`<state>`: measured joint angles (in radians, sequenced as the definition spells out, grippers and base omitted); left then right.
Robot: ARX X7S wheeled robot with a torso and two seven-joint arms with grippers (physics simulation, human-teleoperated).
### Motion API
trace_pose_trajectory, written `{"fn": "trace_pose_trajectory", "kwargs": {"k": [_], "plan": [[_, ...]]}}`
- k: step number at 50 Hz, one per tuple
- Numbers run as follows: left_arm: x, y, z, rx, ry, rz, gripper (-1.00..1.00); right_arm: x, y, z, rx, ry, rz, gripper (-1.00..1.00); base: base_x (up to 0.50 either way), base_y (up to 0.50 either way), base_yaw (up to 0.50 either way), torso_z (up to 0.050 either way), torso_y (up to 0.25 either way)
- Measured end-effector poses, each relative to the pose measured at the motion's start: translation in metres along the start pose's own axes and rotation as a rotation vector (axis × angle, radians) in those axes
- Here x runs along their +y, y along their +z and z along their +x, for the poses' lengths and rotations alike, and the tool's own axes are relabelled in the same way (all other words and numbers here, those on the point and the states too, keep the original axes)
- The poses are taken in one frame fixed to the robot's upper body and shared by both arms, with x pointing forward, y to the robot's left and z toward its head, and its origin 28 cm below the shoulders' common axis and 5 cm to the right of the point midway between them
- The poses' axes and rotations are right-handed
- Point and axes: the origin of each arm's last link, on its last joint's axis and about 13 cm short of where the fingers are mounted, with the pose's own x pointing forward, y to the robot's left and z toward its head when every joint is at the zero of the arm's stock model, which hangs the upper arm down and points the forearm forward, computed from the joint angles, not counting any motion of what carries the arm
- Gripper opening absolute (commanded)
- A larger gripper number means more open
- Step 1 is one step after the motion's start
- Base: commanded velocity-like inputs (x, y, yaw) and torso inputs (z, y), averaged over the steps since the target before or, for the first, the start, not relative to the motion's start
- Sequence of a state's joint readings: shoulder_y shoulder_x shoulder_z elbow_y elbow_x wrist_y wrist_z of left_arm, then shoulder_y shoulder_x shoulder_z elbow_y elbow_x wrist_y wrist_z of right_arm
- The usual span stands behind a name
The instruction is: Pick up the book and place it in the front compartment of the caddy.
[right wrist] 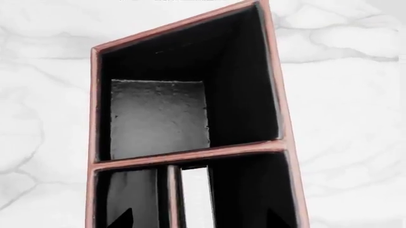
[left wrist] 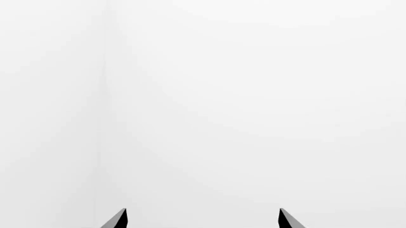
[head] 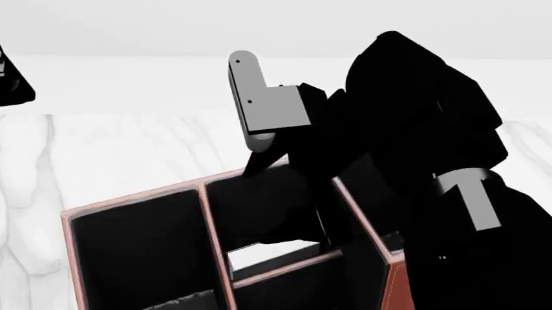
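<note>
The caddy [head: 203,194] is a reddish-brown box with black lining, close below me. My right arm reaches down into it, and the right gripper's fingers show in the head view. In the right wrist view the right gripper [right wrist: 199,221] is open, its tips wide apart just inside the caddy [right wrist: 95,95]. Between the tips the book [right wrist: 195,194] stands on edge, white page edges up, beside a thin brown partition [right wrist: 171,194]. The book's white edge also shows in the head view [head: 267,253]. My left gripper [left wrist: 203,221] is open and empty, facing a blank white surface.
A squarish cell with a grey floor [right wrist: 159,118] lies beyond a cross partition [right wrist: 190,154]. A long cell [head: 138,245] takes up the caddy's left side. White marble tabletop [head: 112,148] surrounds the caddy. The left gripper [head: 13,84] shows at the far upper left.
</note>
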<state>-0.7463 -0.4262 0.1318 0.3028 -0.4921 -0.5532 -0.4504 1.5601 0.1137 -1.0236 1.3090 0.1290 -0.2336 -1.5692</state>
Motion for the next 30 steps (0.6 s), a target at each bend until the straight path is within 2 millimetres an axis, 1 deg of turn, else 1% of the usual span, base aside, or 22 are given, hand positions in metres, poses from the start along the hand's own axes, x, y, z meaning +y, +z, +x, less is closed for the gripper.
{"fn": "trace_pose_trajectory", "kwargs": {"k": [8,16,24,30], "plan": [[0.0,0.0,0.0,0.001,-0.001,0.0,1.0,-0.002,0.006,-0.011,0.002,-0.027,-0.026,1.0,0.0,0.0,0.0,0.0,0.0],[0.0,-0.001,-0.001,0.001,-0.001,0.0,1.0,-0.005,0.015,-0.027,0.006,-0.073,-0.063,1.0,0.0,0.0,0.0,0.0,0.0],[0.0,-0.001,-0.001,0.001,-0.001,0.0,1.0,-0.007,0.029,-0.049,0.014,-0.144,-0.11,1.0,0.0,0.0,0.0,0.0,0.0],[0.0,0.0,0.0,0.001,-0.002,0.0,1.0,-0.007,0.04,-0.072,0.021,-0.223,-0.144,1.0,0.0,0.0,0.0,0.0,0.002]]}}
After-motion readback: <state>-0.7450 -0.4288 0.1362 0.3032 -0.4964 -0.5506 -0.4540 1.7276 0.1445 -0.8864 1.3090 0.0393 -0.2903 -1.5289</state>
